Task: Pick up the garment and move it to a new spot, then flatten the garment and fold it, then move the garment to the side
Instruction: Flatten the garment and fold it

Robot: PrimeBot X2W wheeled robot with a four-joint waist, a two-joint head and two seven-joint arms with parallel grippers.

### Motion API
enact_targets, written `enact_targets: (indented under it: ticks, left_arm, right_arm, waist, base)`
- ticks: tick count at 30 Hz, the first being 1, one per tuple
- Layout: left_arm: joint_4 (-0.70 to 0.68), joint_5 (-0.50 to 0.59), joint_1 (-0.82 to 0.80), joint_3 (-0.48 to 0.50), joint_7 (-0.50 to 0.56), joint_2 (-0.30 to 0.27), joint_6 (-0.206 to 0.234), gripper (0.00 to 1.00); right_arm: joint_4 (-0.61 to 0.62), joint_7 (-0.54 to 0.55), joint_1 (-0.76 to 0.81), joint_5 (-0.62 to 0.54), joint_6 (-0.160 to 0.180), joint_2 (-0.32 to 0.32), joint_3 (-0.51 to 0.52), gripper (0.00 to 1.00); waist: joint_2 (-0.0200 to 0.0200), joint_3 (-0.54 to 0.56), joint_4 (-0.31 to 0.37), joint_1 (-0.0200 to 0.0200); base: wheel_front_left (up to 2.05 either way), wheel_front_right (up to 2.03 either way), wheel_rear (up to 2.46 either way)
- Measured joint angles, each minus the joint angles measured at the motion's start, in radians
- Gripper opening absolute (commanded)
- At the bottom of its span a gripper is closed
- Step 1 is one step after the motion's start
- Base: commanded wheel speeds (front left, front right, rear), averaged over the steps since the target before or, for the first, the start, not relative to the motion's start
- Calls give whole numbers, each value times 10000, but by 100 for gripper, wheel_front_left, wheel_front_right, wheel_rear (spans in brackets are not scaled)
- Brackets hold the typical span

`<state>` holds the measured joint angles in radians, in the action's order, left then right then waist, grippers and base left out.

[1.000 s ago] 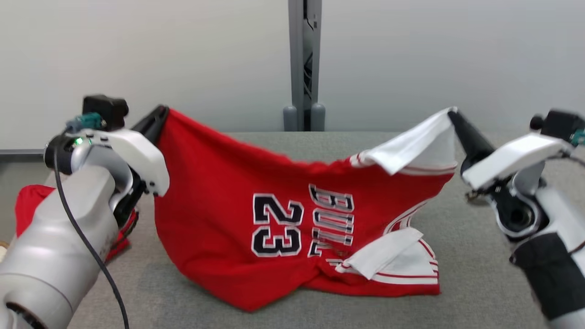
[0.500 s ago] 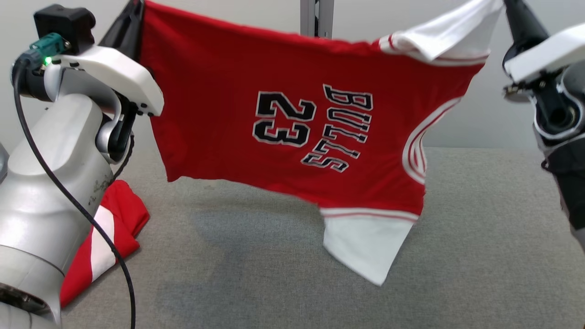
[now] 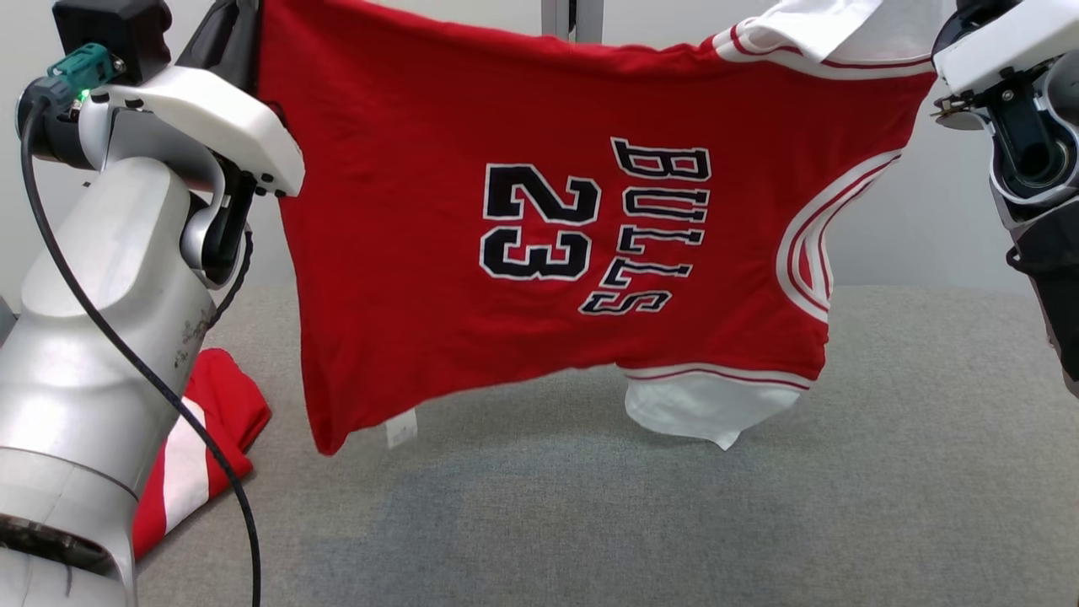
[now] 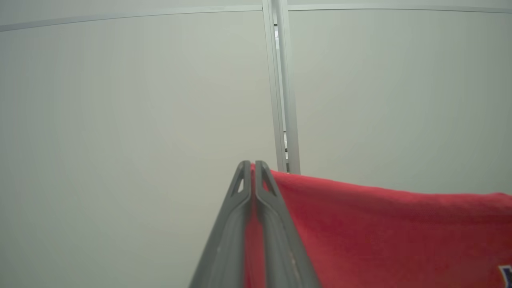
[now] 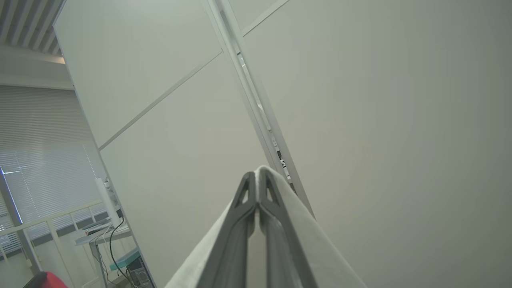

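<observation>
Garment (image 3: 539, 236) status: fully lifted, stretched sideways between both arms.

Head view: the red jersey with the number 23 hangs in the air above the grey table (image 3: 759, 506). Its lower edge, the small white tag (image 3: 402, 430) and the white sleeve (image 3: 700, 413) all hang clear of the surface. The left tool (image 3: 229, 34) holds the top corner on the hem side. The right arm (image 3: 1003, 51) carries the opposite top corner, at the other white sleeve. A second red and white cloth (image 3: 211, 438) lies folded on the table beside the left arm.

Change: one second ago the lower half of the garment lay bunched on the table and the top edge sagged. Now the top edge runs nearly straight and the print reads flat. The camera has also tilted up, so the shift of the table in the picture is not a move of the table.

Left wrist view: the tool is fully closed, with red cloth pinched between its fingers (image 4: 276, 224).

Right wrist view: the right tool (image 5: 257, 176) is fully closed, with white cloth draped over both sides of it.

Assessment: the pickup appears complete. The garment is ready to be carried to the new spot and lowered flat, with both grips kept tight.
</observation>
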<state>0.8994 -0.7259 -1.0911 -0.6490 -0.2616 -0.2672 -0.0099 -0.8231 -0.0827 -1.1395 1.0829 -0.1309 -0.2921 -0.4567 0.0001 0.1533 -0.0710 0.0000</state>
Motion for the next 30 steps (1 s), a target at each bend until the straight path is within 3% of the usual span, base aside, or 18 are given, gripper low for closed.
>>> enact_targets:
  ticks: [11, 18, 23, 28, 30]
  left_arm:
    - [548, 474, 379, 320, 2, 167, -520, 0]
    - [976, 780, -189, 213, 0, 293, -639, 0]
    - [1335, 1135, -1425, 4, 46, 366, -642, 0]
    - [1239, 1283, -3553, 349, 15, 593, -408, 0]
    - [750, 1498, -4315, 662, 12, 673, -63, 0]
  right_arm:
    - [2, 217, 69, 205, 0, -407, -821, 0]
    - [-303, 399, -849, 167, 0, -623, -1034, 0]
    - [-732, 236, -2420, -219, 2, -186, -1185, 0]
    - [-1386, -1112, -4860, -982, 2, 63, -1264, 0]
    - [-1666, -1565, -5686, -1183, 2, 188, -1162, 0]
  waist:
    - [0, -28, 61, 0]
    - [0, -792, 192, 0]
    - [0, -1797, 318, 0]
    - [-1, -3302, 487, 0]
    - [0, -3954, 550, 0]
  base:
    - [0, 0, 0]
    - [0, 0, 0]
    - [0, 0, 0]
    - [0, 0, 0]
    - [0, 0, 0]
